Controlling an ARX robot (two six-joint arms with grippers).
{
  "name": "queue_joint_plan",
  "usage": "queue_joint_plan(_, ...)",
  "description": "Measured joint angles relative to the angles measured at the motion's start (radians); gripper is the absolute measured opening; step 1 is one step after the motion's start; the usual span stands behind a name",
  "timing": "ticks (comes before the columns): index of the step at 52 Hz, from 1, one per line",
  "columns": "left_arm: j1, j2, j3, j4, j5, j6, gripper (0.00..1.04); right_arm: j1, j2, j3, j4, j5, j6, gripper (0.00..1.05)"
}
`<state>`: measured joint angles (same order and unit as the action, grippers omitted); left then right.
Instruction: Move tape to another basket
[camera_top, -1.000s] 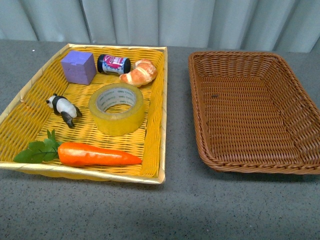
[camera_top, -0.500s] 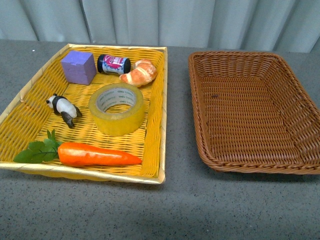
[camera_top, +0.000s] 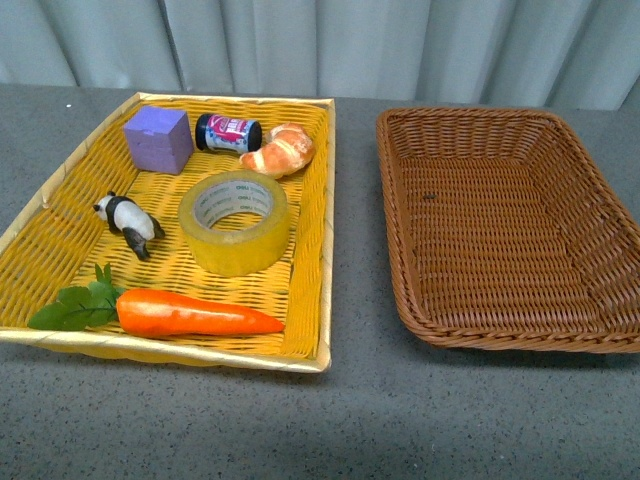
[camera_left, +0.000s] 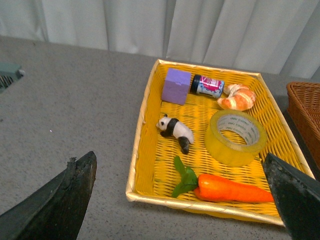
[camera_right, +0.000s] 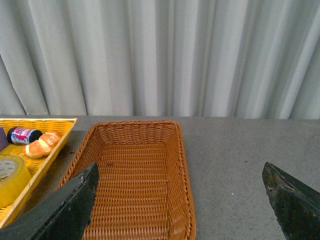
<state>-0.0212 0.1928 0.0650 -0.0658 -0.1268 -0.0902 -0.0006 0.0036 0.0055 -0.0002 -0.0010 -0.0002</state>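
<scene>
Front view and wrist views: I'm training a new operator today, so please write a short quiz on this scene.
1. True or false: the wide roll of translucent yellowish packing tape lies in the dark brown woven wicker basket.
2. Which lies closest to the robot-side rim of the bright yellow woven tray? A orange carrot, B purple cube, C croissant.
3. Fill in: the left gripper and the right gripper are both ____.
Key: 1 false; 2 A; 3 open.

Staged lab: curtain backdrop (camera_top: 400, 45), grey test table (camera_top: 350, 420).
</scene>
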Motion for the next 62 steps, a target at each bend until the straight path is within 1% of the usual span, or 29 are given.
queue_joint_plan(6, 0.038, 0.251, 0.037, 0.196, 0.046, -0.024, 0.98, 0.000, 0.000, 0.000, 0.000, 0.000, 0.000, 0.96)
queue_joint_plan(14, 0.032, 0.566, 0.138, 0.397, 0.078, -0.047, 0.98, 0.000, 0.000, 0.000, 0.000, 0.000, 0.000, 0.96)
queue_joint_plan(17, 0.021, 0.676, 0.181, 0.440, 0.095, -0.054, 0.98, 0.000, 0.000, 0.000, 0.000, 0.000, 0.000, 0.96)
queue_joint_plan(25, -0.029, 1.000, 0.328, 0.513, 0.094, -0.069, 0.98, 0.000, 0.000, 0.000, 0.000, 0.000, 0.000, 0.96)
queue_joint_plan(29, -0.057, 1.183, 0.440, 0.500, 0.092, -0.069, 0.98, 0.000, 0.000, 0.000, 0.000, 0.000, 0.000, 0.96)
queue_joint_plan(35, -0.084, 1.329, 0.550, 0.443, 0.091, -0.069, 0.98, 0.000, 0.000, 0.000, 0.000, 0.000, 0.000, 0.96)
queue_joint_plan(39, -0.103, 1.447, 0.650, 0.397, 0.065, -0.073, 0.98, 0.000, 0.000, 0.000, 0.000, 0.000, 0.000, 0.96)
queue_joint_plan(47, -0.129, 1.579, 0.782, 0.329, 0.057, -0.091, 0.98, 0.000, 0.000, 0.000, 0.000, 0.000, 0.000, 0.96)
queue_joint_plan(52, -0.147, 1.648, 0.858, 0.277, 0.031, -0.096, 0.98, 0.000, 0.000, 0.000, 0.000, 0.000, 0.000, 0.96)
queue_joint_plan(58, -0.166, 1.712, 0.919, 0.226, -0.002, -0.084, 0.98, 0.000, 0.000, 0.000, 0.000, 0.000, 0.000, 0.96)
queue_joint_plan(62, -0.172, 1.745, 0.945, 0.201, 0.008, -0.088, 0.98, 0.000, 0.000, 0.000, 0.000, 0.000, 0.000, 0.96)
